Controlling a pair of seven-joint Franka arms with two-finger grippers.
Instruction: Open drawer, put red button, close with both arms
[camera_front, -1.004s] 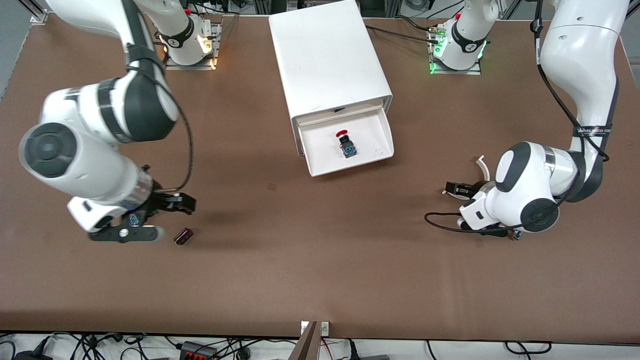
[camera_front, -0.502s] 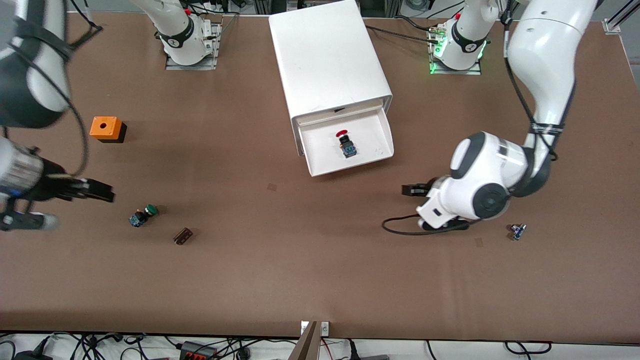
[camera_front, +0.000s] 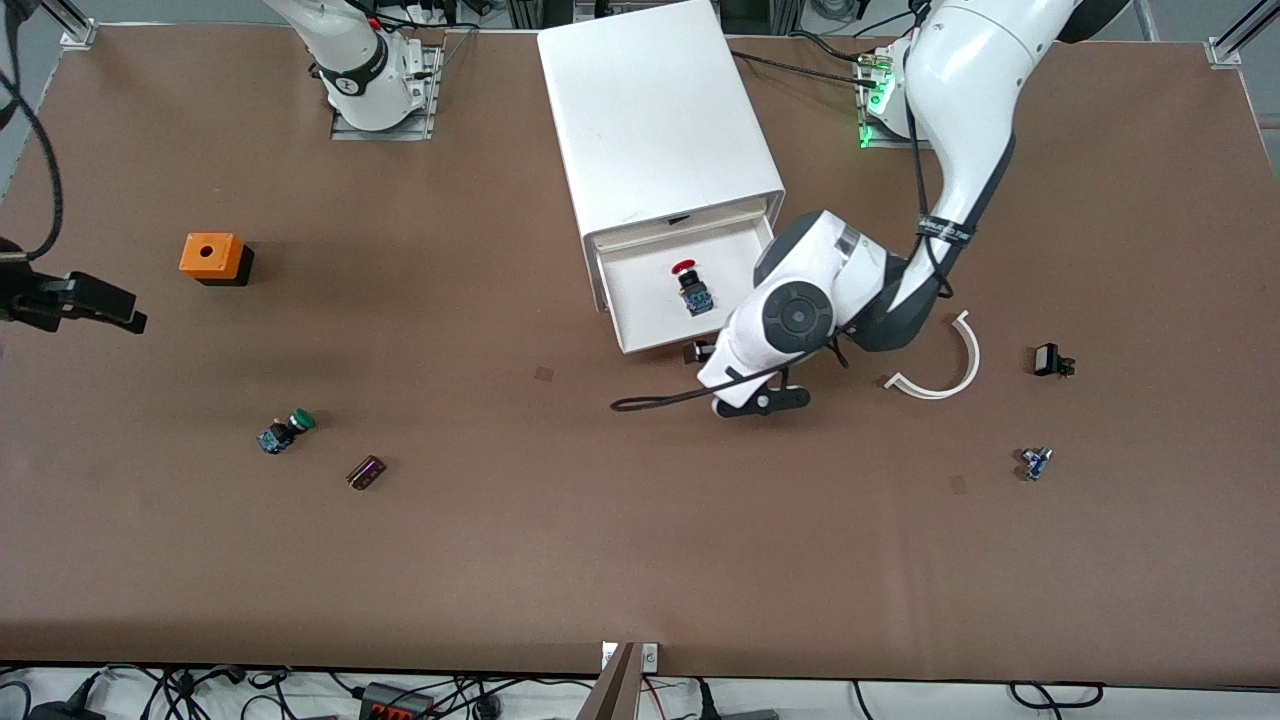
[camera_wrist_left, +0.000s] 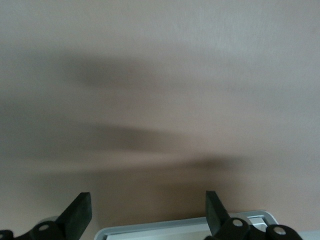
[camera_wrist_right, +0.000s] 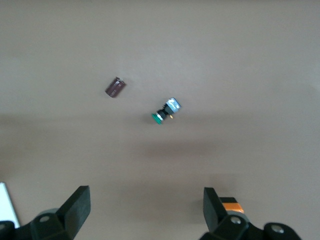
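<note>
The left claw (camera_front: 699, 352) is mostly hidden under its own wrist just below the drawer's (camera_front: 640, 335) front lip at frame centre; its wrist view shows the fingers (camera_wrist_left: 79, 216) spread wide, holding nothing. The right claw (camera_front: 95, 303), cut off at the left edge, gapes empty too. The open drawer holds the red button (camera_front: 692, 285), lying on its side, red cap toward the cabinet (camera_front: 655, 110), long axis running roughly up-down in the frame.

The counter (camera_front: 600, 540) looks matt brown; the cabinet (camera_front: 650, 110) and drawer (camera_front: 640, 335) smooth white plastic; the arms (camera_front: 960, 70) glossy white.
</note>
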